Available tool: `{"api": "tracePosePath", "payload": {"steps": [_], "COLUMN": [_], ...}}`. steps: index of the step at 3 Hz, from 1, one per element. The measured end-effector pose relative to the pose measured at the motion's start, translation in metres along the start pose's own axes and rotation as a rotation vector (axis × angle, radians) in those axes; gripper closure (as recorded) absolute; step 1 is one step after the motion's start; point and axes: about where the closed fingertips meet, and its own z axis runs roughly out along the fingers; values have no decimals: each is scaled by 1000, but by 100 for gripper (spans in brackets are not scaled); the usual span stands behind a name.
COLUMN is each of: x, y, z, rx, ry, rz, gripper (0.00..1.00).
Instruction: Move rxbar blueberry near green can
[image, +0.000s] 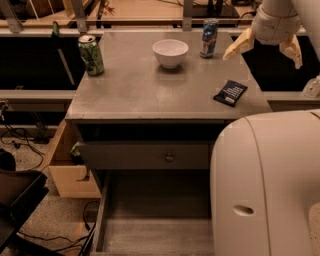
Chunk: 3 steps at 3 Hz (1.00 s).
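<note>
Tool (265, 48) gapes near one rxbar blueberry (230, 93); one green can (91, 55) opposite.

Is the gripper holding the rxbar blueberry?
No: the rxbar blueberry lies on the table; the open gripper hangs empty above its right edge.

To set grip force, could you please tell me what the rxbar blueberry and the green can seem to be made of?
The rxbar blueberry looks like thin plastic film, dark and flat with pale print. The green can appears to be printed metal, judging by its silvery top. The pincer hangs open near the right rear corner of the table, touching neither.
</note>
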Motion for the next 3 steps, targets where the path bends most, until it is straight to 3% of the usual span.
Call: {"api": "tracePosePath", "payload": {"steps": [1, 3], "x": [-9, -4], "y": [1, 13], "z": [2, 47], "rx": [-6, -76], "ry": [-29, 65], "rz": [82, 194], "gripper": [0, 0]}}
